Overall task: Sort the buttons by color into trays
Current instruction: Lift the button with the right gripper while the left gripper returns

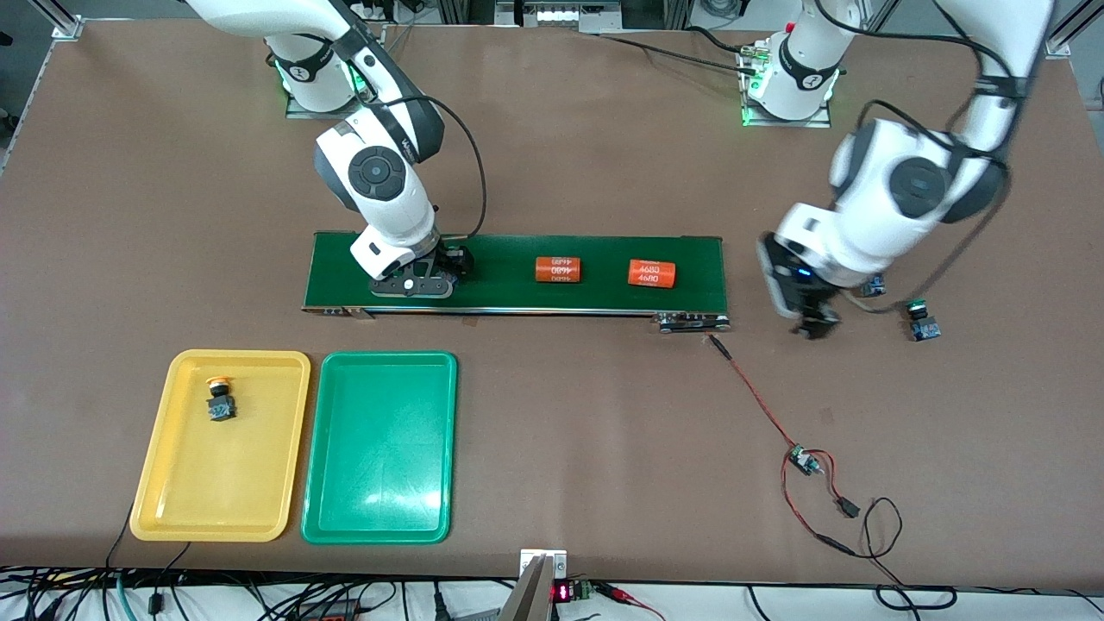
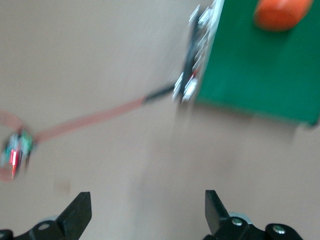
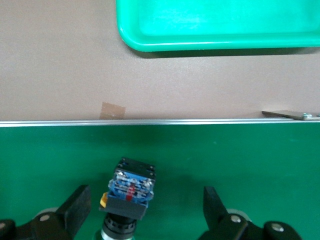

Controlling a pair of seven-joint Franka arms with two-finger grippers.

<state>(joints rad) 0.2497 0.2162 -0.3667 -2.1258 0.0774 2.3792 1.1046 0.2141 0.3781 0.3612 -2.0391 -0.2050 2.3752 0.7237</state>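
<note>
My right gripper (image 1: 412, 283) (image 3: 146, 196) is open, low over the dark-green belt (image 1: 517, 250). A button (image 3: 129, 192) with a black-and-blue body lies on the belt between its fingers, touching neither. A bit of yellow shows at its side and its cap is mostly cut off. My left gripper (image 1: 811, 323) (image 2: 146, 199) is open and empty over bare table beside the belt's end. A green-capped button (image 1: 921, 319) lies on the table next to it. Another button (image 1: 875, 286) peeks out from under the left arm. A yellow-capped button (image 1: 220, 398) lies in the yellow tray (image 1: 172, 483). The green tray (image 1: 379, 483) (image 3: 215, 30) is empty.
Two orange cylinders with white print (image 1: 558, 269) (image 1: 651, 273) lie on the belt. A red wire runs from the belt's end (image 2: 192, 75) to a small circuit board (image 1: 806, 460) (image 2: 17, 150), nearer to the front camera. Both trays sit nearer to the front camera than the belt.
</note>
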